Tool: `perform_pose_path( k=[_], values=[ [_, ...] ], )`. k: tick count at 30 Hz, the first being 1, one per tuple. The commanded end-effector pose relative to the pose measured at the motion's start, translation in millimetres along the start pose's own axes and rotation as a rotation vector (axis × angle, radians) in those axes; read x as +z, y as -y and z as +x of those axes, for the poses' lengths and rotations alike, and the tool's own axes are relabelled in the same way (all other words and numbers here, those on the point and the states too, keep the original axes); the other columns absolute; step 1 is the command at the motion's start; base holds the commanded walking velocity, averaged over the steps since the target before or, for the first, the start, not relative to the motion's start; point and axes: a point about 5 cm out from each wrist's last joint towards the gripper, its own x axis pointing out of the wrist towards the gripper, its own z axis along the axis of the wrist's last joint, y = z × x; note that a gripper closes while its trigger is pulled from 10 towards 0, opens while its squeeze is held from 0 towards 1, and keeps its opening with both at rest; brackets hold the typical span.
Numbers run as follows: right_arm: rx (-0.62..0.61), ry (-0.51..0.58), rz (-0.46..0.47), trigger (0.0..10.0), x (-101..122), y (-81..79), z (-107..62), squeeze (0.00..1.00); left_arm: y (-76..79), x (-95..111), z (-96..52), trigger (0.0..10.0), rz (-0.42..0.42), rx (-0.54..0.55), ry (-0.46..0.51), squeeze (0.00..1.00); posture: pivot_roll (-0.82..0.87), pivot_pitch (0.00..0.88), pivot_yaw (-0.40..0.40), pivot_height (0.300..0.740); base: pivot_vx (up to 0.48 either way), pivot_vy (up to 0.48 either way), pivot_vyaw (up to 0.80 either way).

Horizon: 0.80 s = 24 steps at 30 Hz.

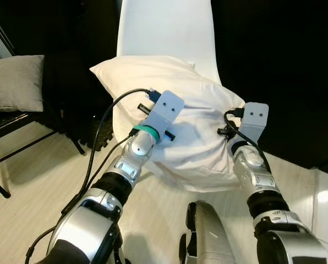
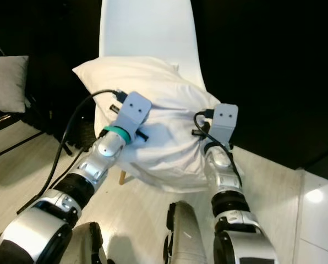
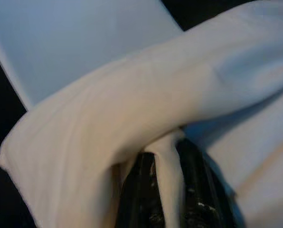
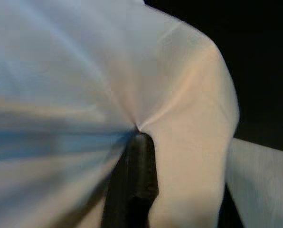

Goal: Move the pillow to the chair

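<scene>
I see the white pillow (image 1: pixel 180 124) at frame centre, against the white chair (image 1: pixel 167 30) at top. My left gripper (image 3: pixel 167 190) pinches a fold of it; my right gripper (image 4: pixel 134 185) is clamped into its fabric. A grey cushion (image 1: pixel 12 82) sits upper left.

Both my arms reach forward, elbows bent. My left gripper (image 3: pixel 167 190) is pinched closed on a fold of pillow (image 1: pixel 191 110) fabric. My right gripper (image 4: pixel 134 175) is likewise clamped into it.
</scene>
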Motion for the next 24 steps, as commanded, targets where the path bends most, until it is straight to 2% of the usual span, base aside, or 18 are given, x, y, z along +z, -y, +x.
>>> perform_pose_path(
  k=[1, 3, 6, 10, 11, 12, 13, 17, 18, 19, 20, 21, 22, 24],
  values=[
    [-0.007, -0.012, 0.006, 10.0, -6, 0.8, -1.2, 1.0, -12.7, -11, -2.7, 10.0, 0.001, 0.038, -0.041, 1.0, -0.11, 0.158, 0.095, 0.59, 0.0, 0.0, 0.0],
    [0.002, -0.016, 0.011, 10.0, -10, -3.1, -1.9, 1.0, -12.6, -21, -6.3, 10.0, 0.006, 0.025, -0.067, 1.0, -0.1, 0.158, 0.085, 0.59, 0.0, 0.0, 0.0],
    [0.009, -0.012, 0.014, 10.0, -10, -5.2, -1.5, 1.0, -13.6, -24, -7.5, 10.0, 0.005, 0.027, -0.075, 1.0, -0.1, 0.154, 0.081, 0.59, 0.0, 0.0, 0.0],
    [0.013, 0.005, -0.016, 10.0, -7, -9.0, -0.3, 1.0, -15.1, -33, -11.7, 10.0, -0.044, 0.007, -0.096, 1.0, -0.1, 0.142, 0.074, 0.59, 0.0, 0.0, 0.0],
    [0.011, 0.025, -0.021, 10.0, -4, -8.9, 0.2, 0.82, -16.2, -35, -13.2, 10.0, -0.075, 0.002, -0.096, 1.0, -0.1, 0.127, 0.067, 0.59, 0.0, 0.0, 0.0],
    [0.011, 0.025, -0.021, 10.0, -4, -8.9, 0.2, 0.82, -16.2, -35, -13.2, 10.0, -0.075, 0.002, -0.096, 1.0, -0.1, 0.127, 0.067, 0.59, 0.0, 0.0, 0.0],
    [0.01, 0.043, -0.023, 10.0, -3, -8.7, -0.4, 0.0, -17.6, -36, -13.9, 10.0, -0.08, -0.006, -0.094, 1.0, -0.1, 0.131, 0.063, 0.59, 0.0, 0.0, 0.0],
    [0.04, 0.123, -0.005, 10.0, -1, -10.6, -7.9, 0.0, -29.5, -39, -17.9, 10.0, -0.116, 0.012, -0.071, 1.0, -0.09, 0.117, 0.047, 0.59, 0.0, 0.0, 0.0],
    [0.054, 0.146, -0.011, 10.0, -3, -10.9, -12.5, 0.0, -35.3, -40, -20.7, 10.0, -0.136, 0.019, -0.057, 0.87, -0.08, 0.103, 0.039, 0.59, 0.0, 0.0, 0.0],
    [0.062, 0.158, -0.018, 10.0, -4, -11.0, -15.5, 0.0, -39.0, -41, -22.7, 10.0, -0.147, 0.022, -0.048, 0.87, -0.08, 0.103, 0.039, 0.59, 0.0, 0.0, 0.0],
    [0.069, 0.164, -0.034, 10.0, -7, -11.4, -19.3, 0.0, -43.3, -44, -26.0, 10.0, -0.145, 0.02, -0.037, 0.26, -0.08, 0.101, 0.038, 0.59, 0.0, 0.0, 0.0],
    [0.073, 0.166, -0.045, 10.0, -9, -11.6, -21.7, 0.0, -45.7, -45, -28.1, 10.0, -0.14, 0.017, -0.031, 0.26, -0.08, 0.101, 0.038, 0.59, 0.0, 0.0, 0.0],
    [0.071, 0.164, -0.058, 10.0, -13, -11.6, -25.6, 0.0, -50.3, -49, -32.5, 10.0, -0.11, 0.026, -0.033, 0.0, -0.08, 0.097, 0.036, 0.59, 0.0, 0.0, 0.0],
    [0.068, 0.162, -0.067, 10.0, -15, -11.4, -28.3, 0.0, -53.2, -52, -35.7, 10.0, -0.089, 0.033, -0.036, 0.0, -0.08, 0.088, 0.034, 0.59, 0.0, 0.0, 0.0]
  ],
)
